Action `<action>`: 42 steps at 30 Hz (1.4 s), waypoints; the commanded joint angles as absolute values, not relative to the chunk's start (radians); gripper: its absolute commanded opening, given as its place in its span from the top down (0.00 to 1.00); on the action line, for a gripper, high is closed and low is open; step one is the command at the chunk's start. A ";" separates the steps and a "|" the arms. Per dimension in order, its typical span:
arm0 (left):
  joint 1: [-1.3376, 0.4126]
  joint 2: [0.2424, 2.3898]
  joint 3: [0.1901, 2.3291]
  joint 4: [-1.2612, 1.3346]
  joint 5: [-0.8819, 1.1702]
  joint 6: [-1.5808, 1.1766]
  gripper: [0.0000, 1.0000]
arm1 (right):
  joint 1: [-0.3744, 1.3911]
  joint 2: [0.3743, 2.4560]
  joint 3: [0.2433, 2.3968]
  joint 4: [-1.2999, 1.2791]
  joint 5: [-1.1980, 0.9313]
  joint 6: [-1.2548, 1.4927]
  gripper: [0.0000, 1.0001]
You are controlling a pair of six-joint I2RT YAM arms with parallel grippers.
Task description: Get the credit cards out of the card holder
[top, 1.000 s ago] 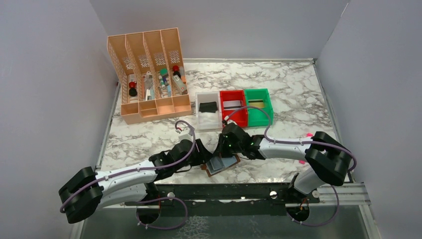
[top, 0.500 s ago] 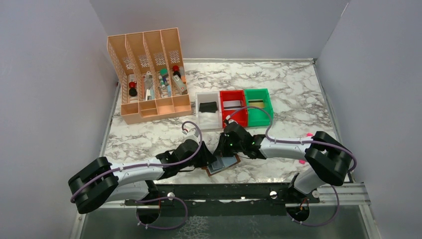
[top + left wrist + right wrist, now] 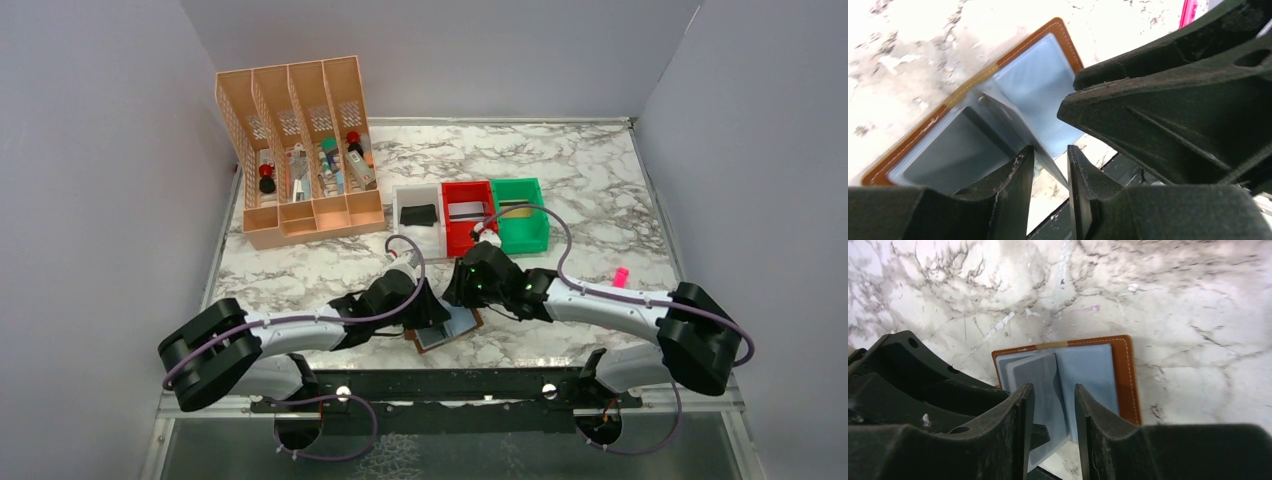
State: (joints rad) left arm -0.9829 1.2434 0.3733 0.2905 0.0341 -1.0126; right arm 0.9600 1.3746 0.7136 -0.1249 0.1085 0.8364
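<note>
1. one card holder (image 3: 452, 330) lies open on the marble table (image 3: 590, 190), low centre of the top view, clear sleeves facing up.
2. the left gripper (image 3: 1049, 156) sits at its left edge, fingers narrowly apart astride a raised sleeve leaf; whether they pinch it i cannot tell.
3. the right gripper (image 3: 1053, 390) hangs over the fold with jaws apart, a leaf between them, not clamped.
4. greyish credit cards (image 3: 1034, 372) show inside the sleeves.
5. white, red and green bins (image 3: 525, 243) stand further up the frame, above centre.
</note>
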 commanded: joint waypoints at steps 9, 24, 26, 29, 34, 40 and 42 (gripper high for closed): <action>-0.979 1.452 0.536 0.372 0.161 -0.939 0.63 | 0.952 1.220 0.681 -0.275 0.316 0.843 0.56; -0.988 1.523 0.605 0.359 0.345 -0.869 0.55 | 0.936 1.184 0.685 -0.412 0.405 0.932 0.54; -0.986 1.497 0.583 0.356 0.327 -0.874 0.55 | 0.934 1.168 0.669 -0.394 0.368 0.930 0.54; -0.985 1.434 0.564 0.278 0.231 -0.861 0.55 | 0.934 1.154 0.630 -0.321 0.264 0.918 0.57; -0.983 1.358 0.589 0.111 0.089 -0.821 0.55 | 0.933 1.207 0.573 -0.229 0.092 0.923 0.64; -0.980 1.343 0.587 0.077 0.033 -0.829 0.55 | 0.932 1.291 0.538 -0.263 0.150 0.954 0.68; -0.980 1.346 0.581 0.091 0.034 -0.831 0.55 | 0.933 1.307 0.528 -0.246 0.147 0.949 0.69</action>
State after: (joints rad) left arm -0.9829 1.3567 0.5747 0.1146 0.0933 -0.8444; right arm 0.9344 1.2747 0.5571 -0.2668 0.1532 0.9363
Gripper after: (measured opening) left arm 0.451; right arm 0.317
